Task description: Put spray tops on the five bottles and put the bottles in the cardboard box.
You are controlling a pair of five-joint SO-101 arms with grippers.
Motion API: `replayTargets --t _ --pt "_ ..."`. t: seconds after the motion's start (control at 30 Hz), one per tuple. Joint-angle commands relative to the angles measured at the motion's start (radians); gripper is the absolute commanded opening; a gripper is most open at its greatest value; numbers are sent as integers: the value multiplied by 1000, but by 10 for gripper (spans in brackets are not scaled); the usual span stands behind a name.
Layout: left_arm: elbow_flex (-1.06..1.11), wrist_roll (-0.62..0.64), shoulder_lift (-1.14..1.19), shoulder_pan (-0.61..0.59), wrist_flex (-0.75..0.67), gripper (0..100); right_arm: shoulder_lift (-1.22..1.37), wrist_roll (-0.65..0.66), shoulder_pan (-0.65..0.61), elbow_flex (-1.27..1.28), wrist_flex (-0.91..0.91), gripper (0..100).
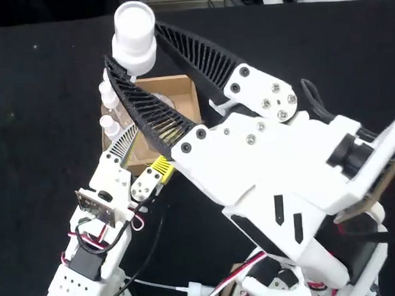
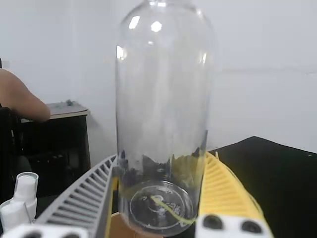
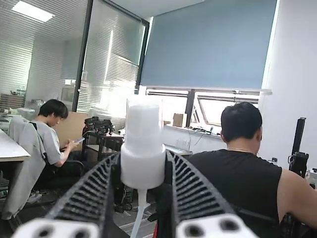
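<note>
right gripper (image 1: 134, 44): clamped on a spray top (image 3: 143, 148). Black ribbed fingers (image 3: 89, 193) press its collar from both sides. Held high above the table (image 1: 36, 97).
spray top: white, upright between the fingertips. Its head sticks out past the tips. Its dip tube (image 3: 139, 215) runs back between the fingers toward the palm.
left gripper (image 2: 161, 158): closed on a clear bottle (image 2: 163, 89), 1 grey ribbed finger (image 2: 84, 193) and 1 yellow finger (image 2: 223, 188) on the lower body near the base.
clear bottle: upright, base at the palm end, shoulder pointing away from the palm. The neck is cut off at the frame edge, so I cannot tell if a top is fitted.
cardboard box (image 1: 184, 86): open top, directly ahead of the left gripper, with cardboard just under the bottle's base. In the high view it lies beneath the right gripper's fingers.
topped bottles (image 1: 107, 93): 3, white spray heads in a row just off the left gripper's grey-finger side, at the box wall. Cannot tell whether they are inside or outside it.
loose spray top (image 1: 195, 291): lies flat on the table behind both grippers, near the arm bases, tube stretched out sideways.
table: black cloth.
</note>
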Motion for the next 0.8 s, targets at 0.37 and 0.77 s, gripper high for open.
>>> replayTargets --t 0.37,0.77 --pt "22 9 -9 7 2 95 -1 2 196 47 51 11" --pt "22 9 -9 5 2 95 -1 2 121 -65 41 11"
